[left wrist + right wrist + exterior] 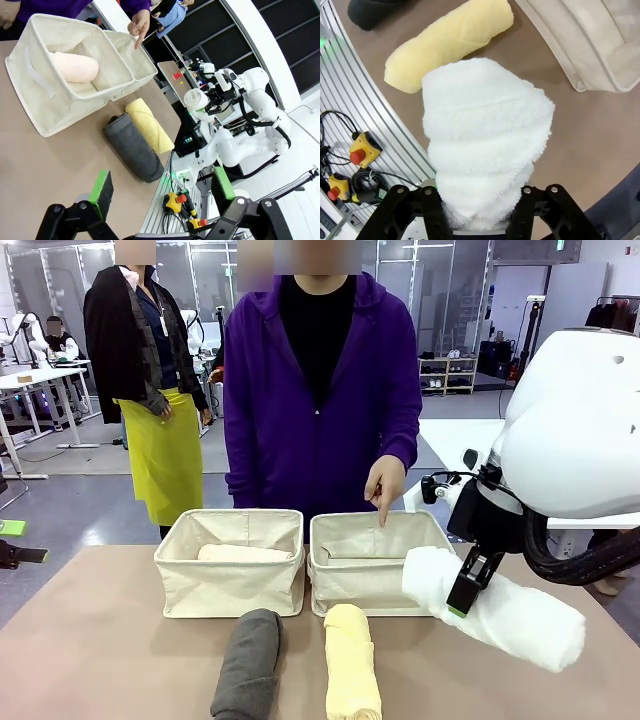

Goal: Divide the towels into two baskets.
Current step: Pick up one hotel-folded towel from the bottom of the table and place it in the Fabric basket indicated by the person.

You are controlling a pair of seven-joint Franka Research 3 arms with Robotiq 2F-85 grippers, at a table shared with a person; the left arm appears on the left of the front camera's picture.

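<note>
One white towel (520,615) is clamped in our right end effector (465,595), held above the tabletop (100,640) near the right basket (345,590). The person's hand (385,480) points into that basket, which we judge to be its destination. Our left end effector (162,184) hangs wide and empty. The pink towel (245,553) lies in the left basket (225,590). The grey towel (248,665) and yellow towel (352,660) lie in front, their near ends cut off.

The brown worktop (90,640) carries two cream canvas bins side by side, nearly touching: the left basket (225,592) and the right basket (360,588). On the robot's side of them lie two rolled towels, a little apart. The dark grey towel (247,665) lies before the left basket and the pale yellow towel (351,668) before the right basket, its far end close to the wall.
</note>
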